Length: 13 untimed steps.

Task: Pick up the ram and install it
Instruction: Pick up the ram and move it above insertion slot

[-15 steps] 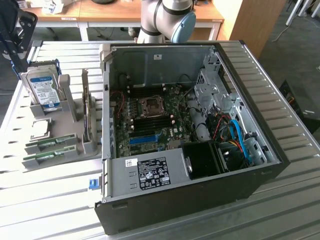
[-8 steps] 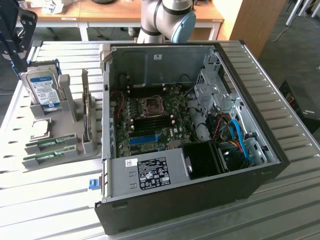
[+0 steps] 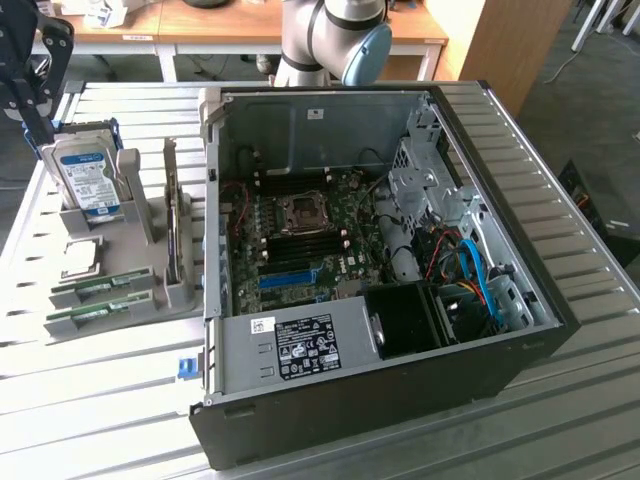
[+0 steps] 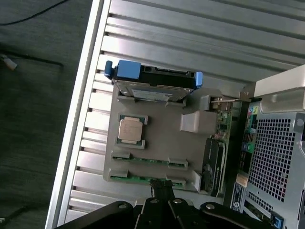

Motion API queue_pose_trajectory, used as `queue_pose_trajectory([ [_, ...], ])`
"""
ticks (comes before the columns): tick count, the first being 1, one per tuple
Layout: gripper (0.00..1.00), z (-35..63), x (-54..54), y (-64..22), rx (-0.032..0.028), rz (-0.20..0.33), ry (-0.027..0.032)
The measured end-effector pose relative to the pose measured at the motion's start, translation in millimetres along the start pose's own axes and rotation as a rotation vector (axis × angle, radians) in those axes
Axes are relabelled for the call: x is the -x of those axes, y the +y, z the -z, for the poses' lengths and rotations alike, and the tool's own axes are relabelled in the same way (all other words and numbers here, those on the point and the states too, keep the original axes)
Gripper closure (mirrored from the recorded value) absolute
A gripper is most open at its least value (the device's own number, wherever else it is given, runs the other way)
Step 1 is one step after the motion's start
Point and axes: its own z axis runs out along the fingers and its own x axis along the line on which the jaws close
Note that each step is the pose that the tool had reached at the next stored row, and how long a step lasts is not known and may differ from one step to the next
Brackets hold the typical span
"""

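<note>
Hovering, jaws together, above the ram (image 4: 133, 179) at the grey holder's (image 4: 162, 143) edge, slatted table (image 4: 214, 38) open alongside.

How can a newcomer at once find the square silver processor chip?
Beside the open black computer case, on the exterior view's left, stands a grey plastic parts holder. There the square silver processor chip lies flat between the upright hard drive with a blue-white label and two slim green memory sticks. It alone is square and metallic.
</note>
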Motion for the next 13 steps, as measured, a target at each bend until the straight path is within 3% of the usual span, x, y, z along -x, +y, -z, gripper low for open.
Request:
queue_pose_trajectory([
  [13, 0.89, 0.0, 0.0, 0.0, 0.0046, 0.195, 0.0087],
])
